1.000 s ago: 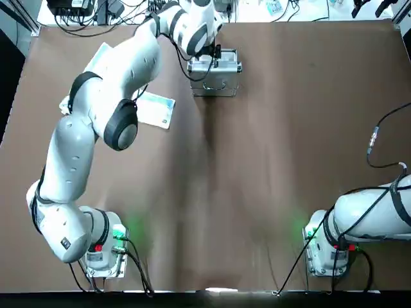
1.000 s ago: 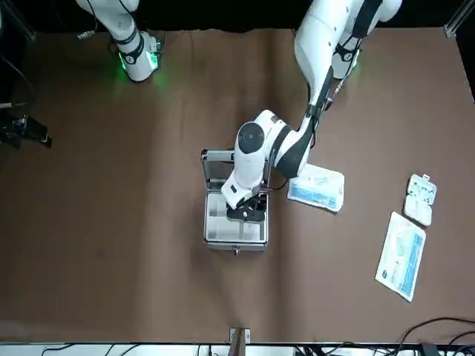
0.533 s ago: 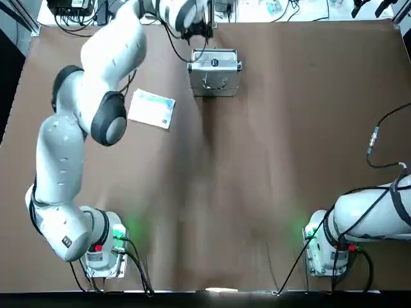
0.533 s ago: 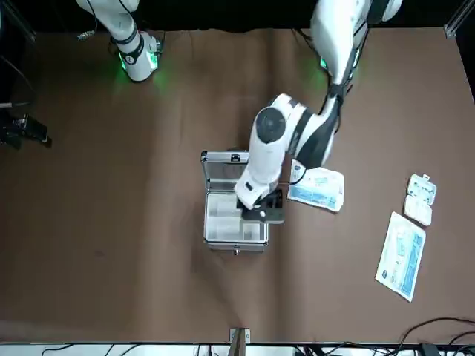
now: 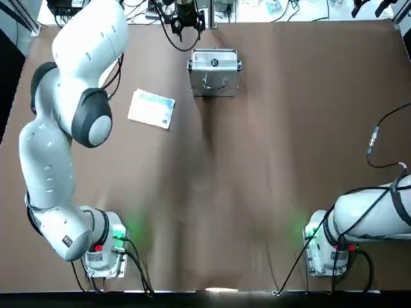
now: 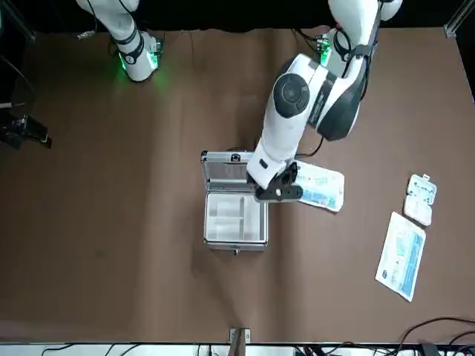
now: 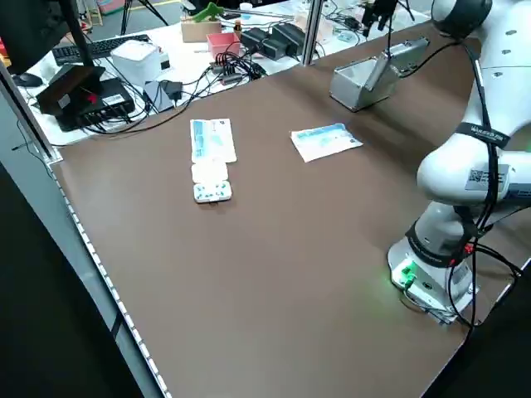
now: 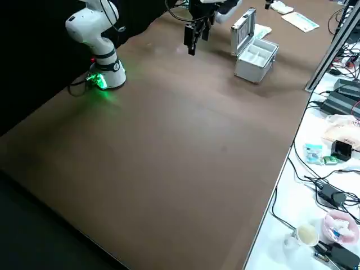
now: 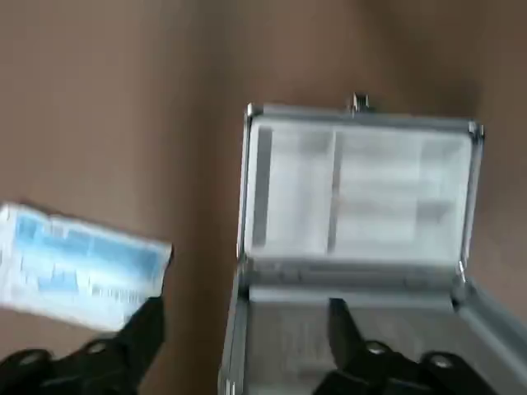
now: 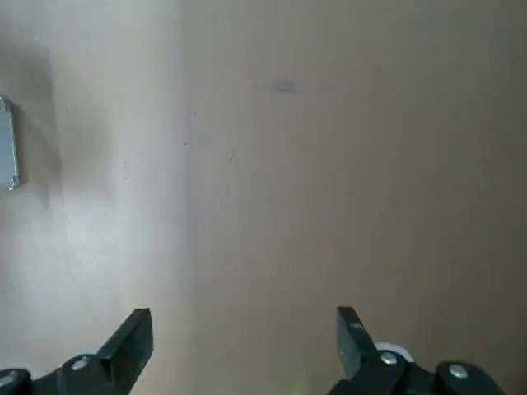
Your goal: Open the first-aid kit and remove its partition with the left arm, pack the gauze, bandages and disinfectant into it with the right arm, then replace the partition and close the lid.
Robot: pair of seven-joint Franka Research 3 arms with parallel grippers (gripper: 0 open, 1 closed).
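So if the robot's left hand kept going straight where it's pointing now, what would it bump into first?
Probably the kit's open lid: one finger of the left hand points over it. How far down it is, I can't tell for sure.

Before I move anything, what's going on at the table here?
The left gripper is open and holding nothing, up beside the first-aid kit. The kit's lid is open, and its pale compartments show nothing packed. I can't tell whether the partition is in. One printed packet lies near the kit; another lies farther off, by a small white case. The right gripper is open too, over the table, with nothing in it.
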